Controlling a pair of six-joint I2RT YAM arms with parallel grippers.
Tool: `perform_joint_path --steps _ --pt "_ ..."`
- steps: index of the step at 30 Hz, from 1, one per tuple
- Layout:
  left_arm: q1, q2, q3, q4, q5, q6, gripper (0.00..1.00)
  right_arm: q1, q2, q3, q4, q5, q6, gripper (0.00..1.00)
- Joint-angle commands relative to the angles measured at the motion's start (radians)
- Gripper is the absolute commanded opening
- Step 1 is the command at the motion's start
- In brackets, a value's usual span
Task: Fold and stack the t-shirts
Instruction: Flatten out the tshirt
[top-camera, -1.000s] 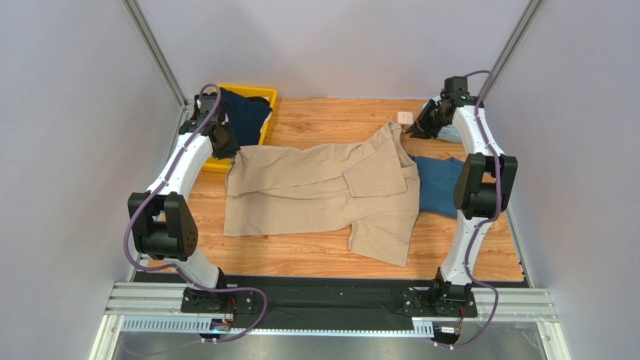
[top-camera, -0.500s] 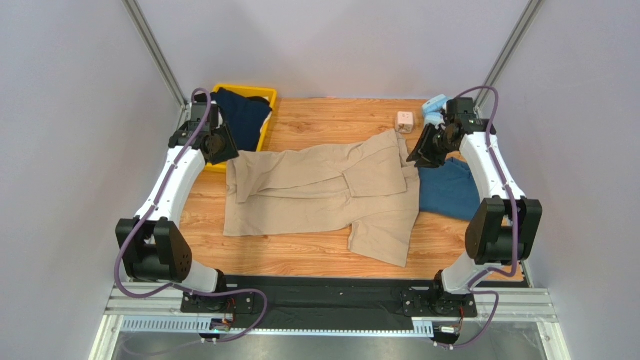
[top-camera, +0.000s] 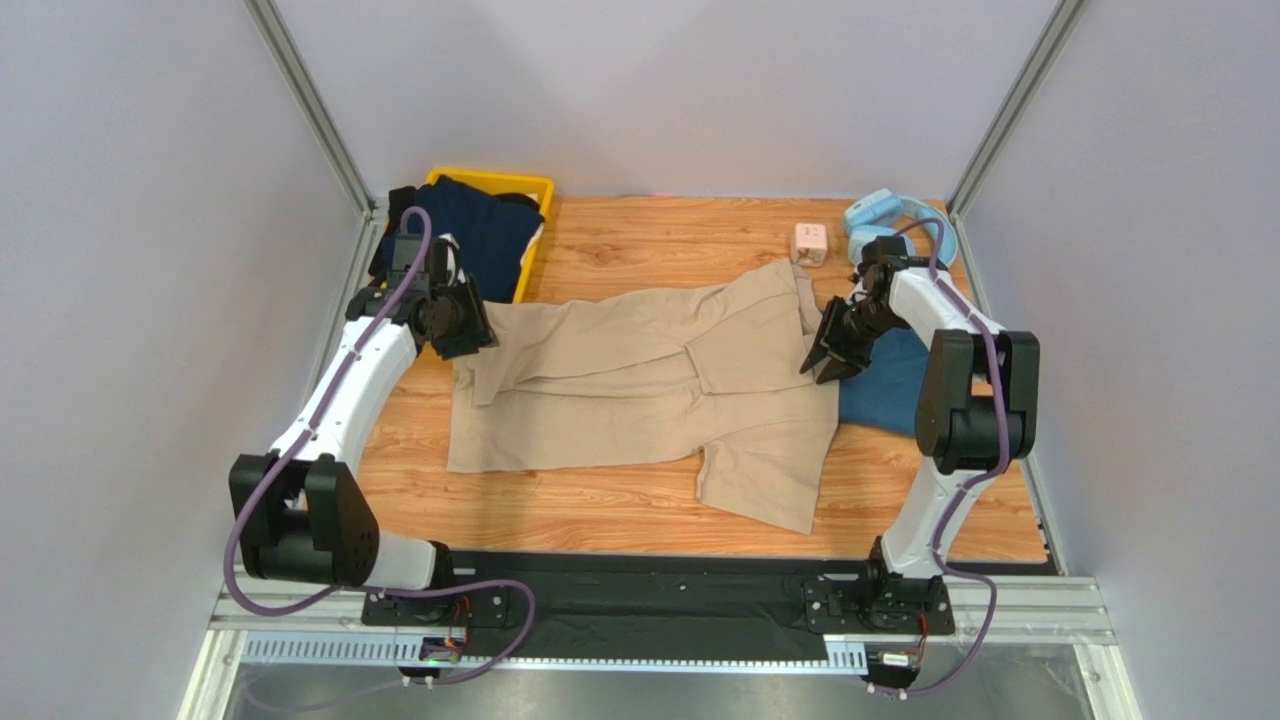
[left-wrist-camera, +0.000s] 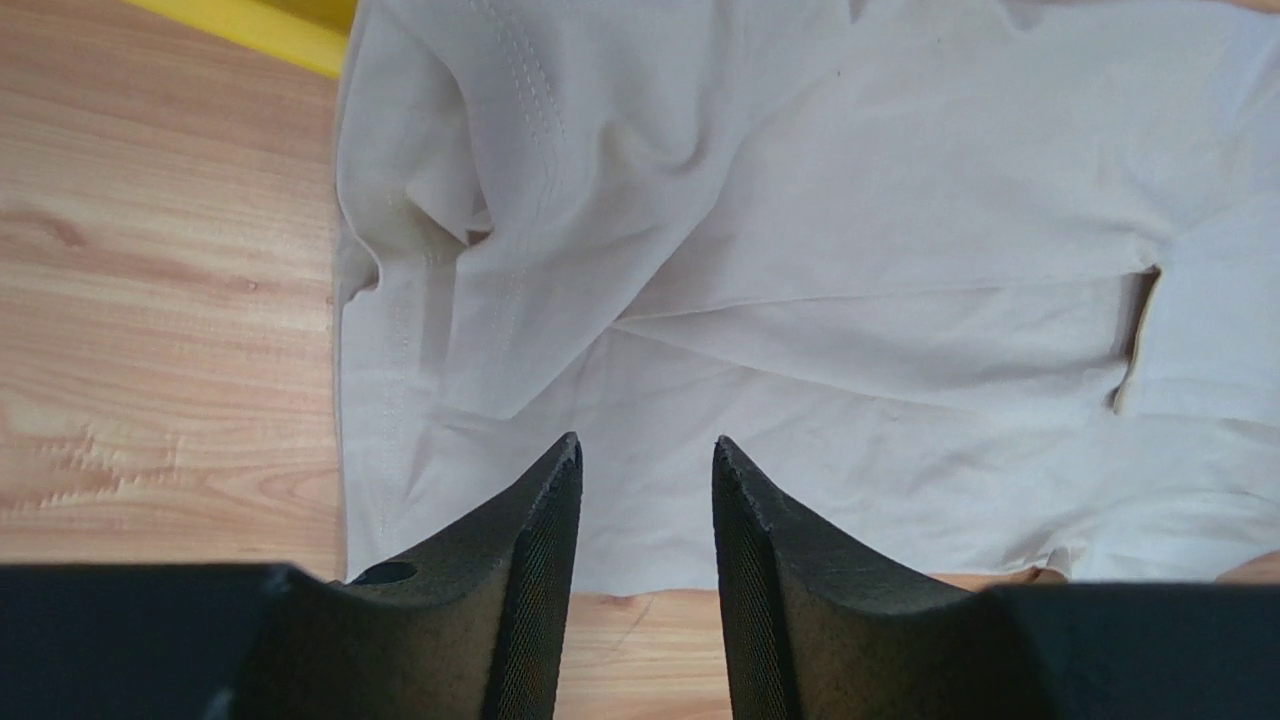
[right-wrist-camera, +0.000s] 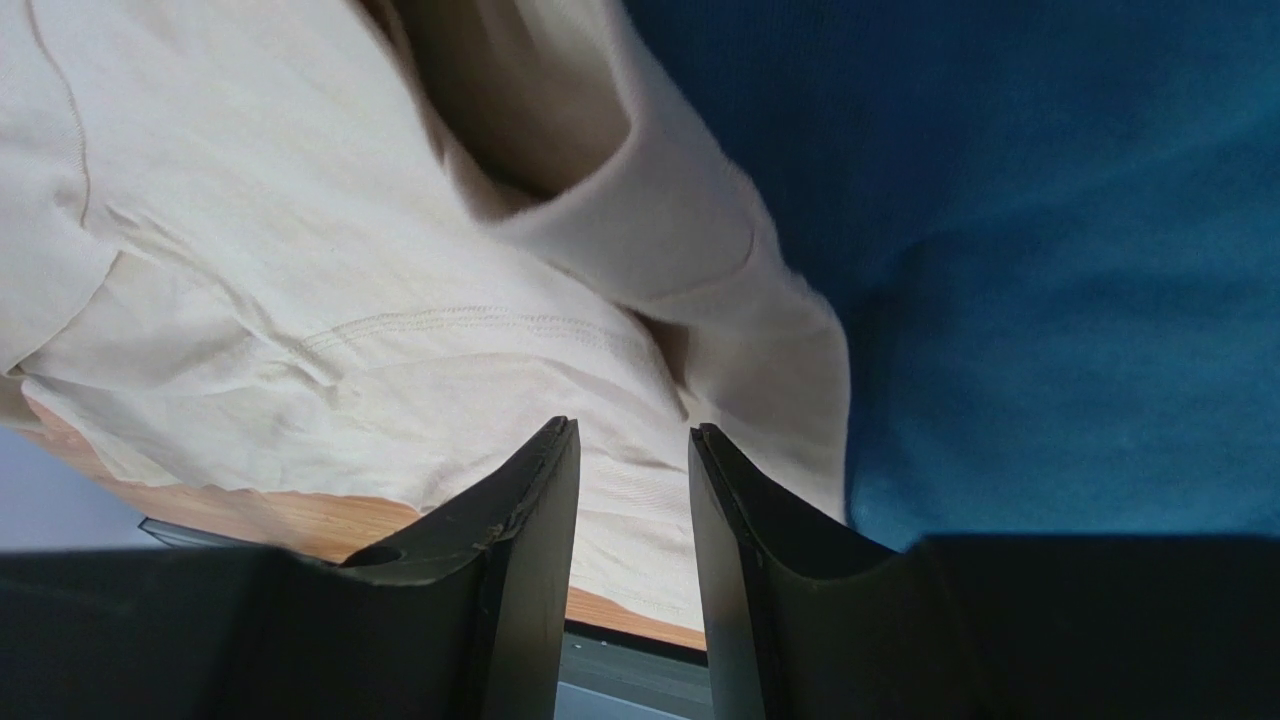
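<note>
Beige t-shirt (top-camera: 631, 383) spread, crumpled, overlapping teal t-shirt (top-camera: 879, 398); navy t-shirt (top-camera: 489, 225) in yellow bin (top-camera: 535, 252). Left gripper (left-wrist-camera: 646, 443), right gripper (right-wrist-camera: 633, 428): jaws parted, empty.

Bare counter (top-camera: 601, 518) runs along the near edge and again at the far middle, both open to reach. The beige t-shirt (top-camera: 631, 375) fills the centre. A yellow bin (top-camera: 538, 233) blocks the far-left corner. Light-blue headphones (top-camera: 876, 212) and a small white cube (top-camera: 812, 240) crowd the far-right corner. The teal t-shirt (top-camera: 887, 383) covers the right side.
</note>
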Motion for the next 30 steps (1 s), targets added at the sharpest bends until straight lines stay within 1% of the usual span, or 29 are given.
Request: perform_joint_path --steps 1,5,9,14,21,23,24,25,30 --pt "-0.003 -0.073 -0.031 0.004 0.009 0.017 0.44 0.006 0.039 0.054 0.024 0.018 -0.025 0.38" --pt "-0.003 -0.093 -0.051 0.004 0.011 0.011 0.44 0.006 0.050 0.057 0.032 0.033 -0.027 0.38" --pt "-0.003 -0.092 -0.049 0.001 0.017 0.010 0.44 0.006 0.065 0.066 0.030 0.015 -0.027 0.38" --pt "-0.006 -0.086 -0.034 -0.002 0.021 0.013 0.44 0.007 0.082 0.071 0.030 -0.022 -0.025 0.30" --pt "-0.010 -0.089 -0.032 -0.006 0.020 0.013 0.44 0.010 0.108 0.075 0.022 -0.065 -0.030 0.31" --pt "-0.010 -0.087 -0.037 -0.006 0.021 0.011 0.44 0.010 0.101 0.077 0.022 -0.066 -0.030 0.22" --pt "-0.012 -0.086 -0.038 -0.006 0.021 0.011 0.44 0.010 0.095 0.077 0.022 -0.066 -0.030 0.16" --pt "-0.012 -0.083 -0.040 -0.006 0.021 0.011 0.44 0.010 0.088 0.077 0.022 -0.066 -0.030 0.00" --pt "-0.013 -0.076 -0.055 -0.004 0.015 0.007 0.45 0.013 0.041 0.085 0.018 -0.106 -0.021 0.00"
